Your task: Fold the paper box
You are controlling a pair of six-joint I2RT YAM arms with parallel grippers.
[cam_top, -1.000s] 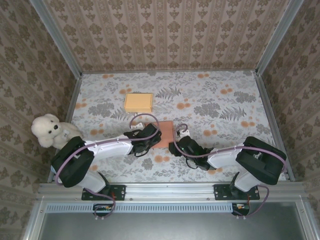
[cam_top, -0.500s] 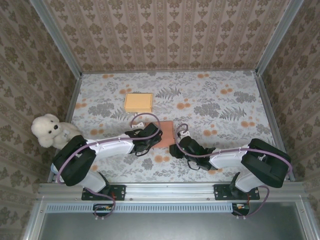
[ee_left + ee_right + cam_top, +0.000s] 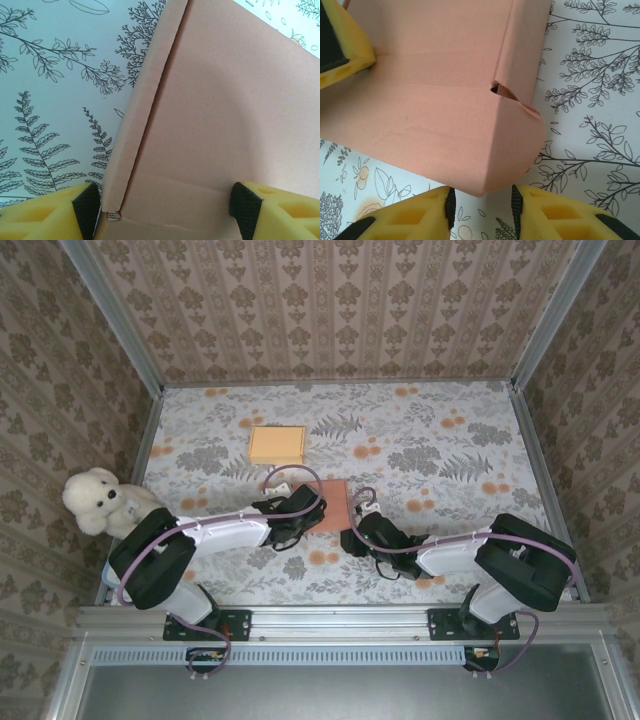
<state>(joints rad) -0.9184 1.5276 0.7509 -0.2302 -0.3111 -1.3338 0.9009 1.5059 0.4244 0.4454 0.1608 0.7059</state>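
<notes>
The paper box (image 3: 335,502) is a salmon-pink card piece lying flat mid-table between my two grippers. Its left side flap (image 3: 137,125) is folded up along a crease. My left gripper (image 3: 162,207) is open wide over the box's near end: one fingertip (image 3: 86,210) sits outside the raised flap, the other (image 3: 245,205) rests over the flat panel. A curled corner (image 3: 512,150) of the box lies just ahead of my right gripper (image 3: 482,210), which is narrowly open with bare table showing between its pads. From above, the left gripper (image 3: 300,512) and right gripper (image 3: 352,537) flank the box's near edge.
A closed yellow box (image 3: 277,445) lies farther back on the left. A white teddy bear (image 3: 95,502) sits at the table's left edge. Patterned walls enclose the floral tablecloth (image 3: 450,450) on three sides. The left gripper's yellow finger (image 3: 340,50) rests on the box in the right wrist view.
The right gripper has edged slightly away from the box. The left gripper and the box have barely moved.
</notes>
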